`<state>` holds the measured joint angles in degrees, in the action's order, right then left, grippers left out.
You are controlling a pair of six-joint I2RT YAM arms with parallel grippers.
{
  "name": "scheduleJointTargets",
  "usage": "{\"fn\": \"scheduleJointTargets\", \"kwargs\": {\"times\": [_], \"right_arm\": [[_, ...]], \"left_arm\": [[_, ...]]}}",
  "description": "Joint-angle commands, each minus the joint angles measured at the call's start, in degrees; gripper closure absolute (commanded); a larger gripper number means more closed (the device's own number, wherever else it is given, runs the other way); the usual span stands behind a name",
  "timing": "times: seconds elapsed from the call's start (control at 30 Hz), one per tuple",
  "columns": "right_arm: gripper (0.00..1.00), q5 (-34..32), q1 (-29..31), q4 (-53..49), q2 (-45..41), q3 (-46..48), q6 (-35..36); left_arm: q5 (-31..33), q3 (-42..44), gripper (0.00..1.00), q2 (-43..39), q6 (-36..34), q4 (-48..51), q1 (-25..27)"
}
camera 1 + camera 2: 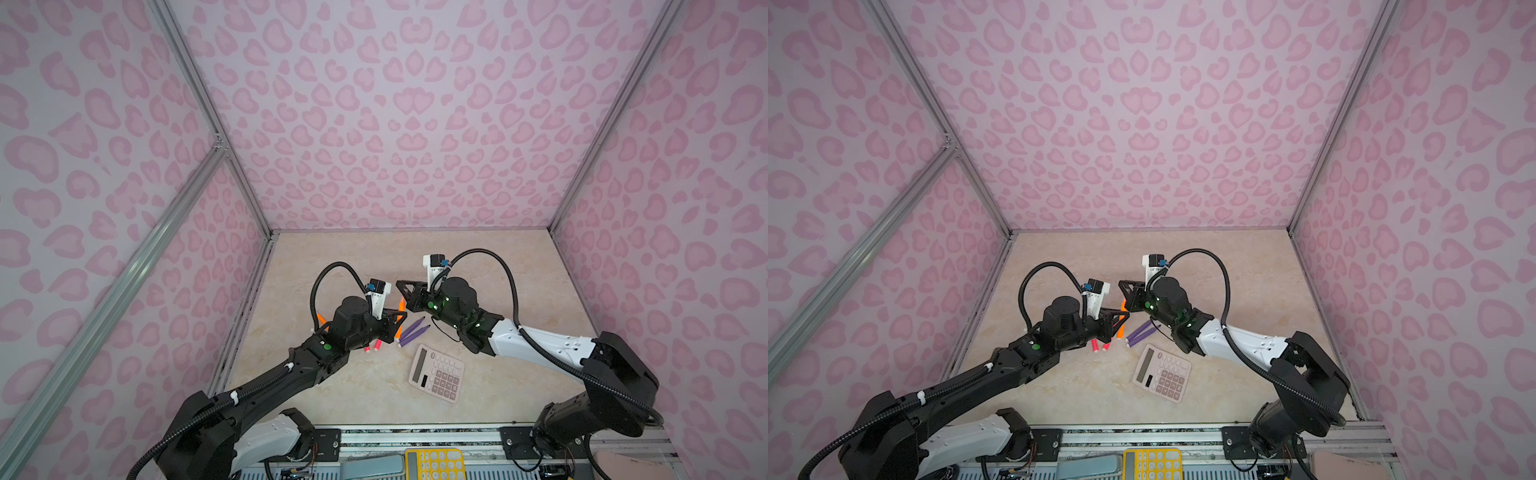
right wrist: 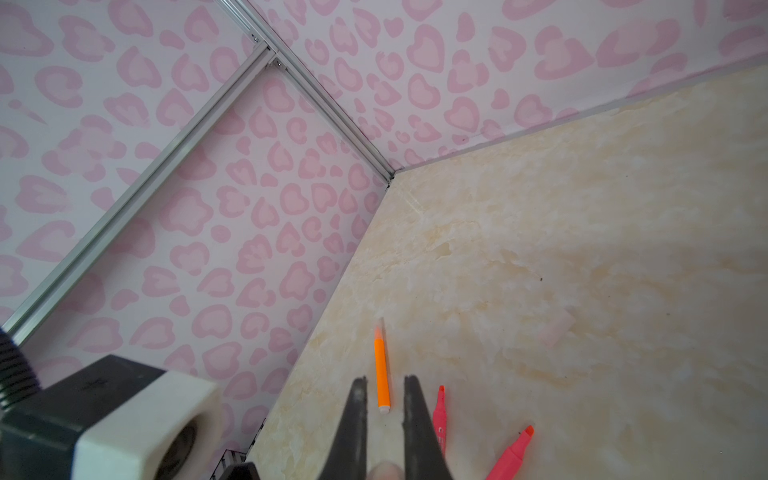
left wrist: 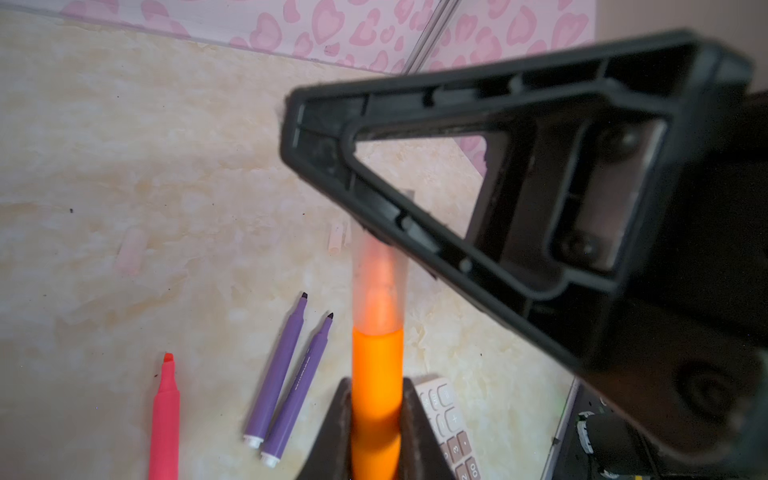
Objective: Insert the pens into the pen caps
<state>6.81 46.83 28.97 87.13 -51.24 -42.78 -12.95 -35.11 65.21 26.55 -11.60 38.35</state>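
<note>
The marble-patterned tabletop [image 1: 519, 291] fills the floor of a booth with pink heart-print walls. Both arms reach in from the near edge and meet a little left of the table's middle.

The left gripper [image 1: 395, 322] has its jaws pressed on the barrel of an orange pen [image 3: 377, 365], which sticks out past its fingertips towards the right gripper [image 1: 405, 299]. The right gripper's jaws are nearly closed, with a small gap between them. In the left wrist view one of its fingers covers the far end of a clear cap [image 3: 377, 286], so it appears to pinch that cap. The cap sits over the pen's tip, and the orange nib shows through its wall.

A pink calculator [image 1: 437, 372] lies flat on the table on the near side of the grippers, well clear of them.

Two purple pens [image 1: 413, 330] lie side by side, uncapped with dark tips, between the grippers and the calculator's far corner. Two pink-red pens [image 2: 439, 415] lie uncapped on the table, their butt ends showing under the left gripper in both top views. A second orange pen [image 2: 381, 374] lies on the table, partly hidden by the left arm in a top view.

Two loose caps [image 3: 132, 249] lie apart on the bare table beyond the pens, pale and hard to make out.
</note>
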Motion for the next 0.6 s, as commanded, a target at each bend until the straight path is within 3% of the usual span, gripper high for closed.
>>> {"fn": "scheduleJointTargets", "kwargs": {"times": [0.0,0.2,0.57], "right_arm": [[1.00,0.16,1.07,0.18,0.24,0.48,0.25],[1.00,-2.36,4.27,0.67,2.48,-0.26,-0.04],[1.00,-4.93,7.37,-0.26,4.94,-0.96,-1.22]], "left_arm": [[0.04,0.95,0.96,-1.02,3.24,-2.30,-2.83],[-0.52,3.56,0.96,-4.92,3.92,-2.96,-6.71],[12.10,3.41,0.96,-9.86,-0.14,3.93,-6.80]]}}
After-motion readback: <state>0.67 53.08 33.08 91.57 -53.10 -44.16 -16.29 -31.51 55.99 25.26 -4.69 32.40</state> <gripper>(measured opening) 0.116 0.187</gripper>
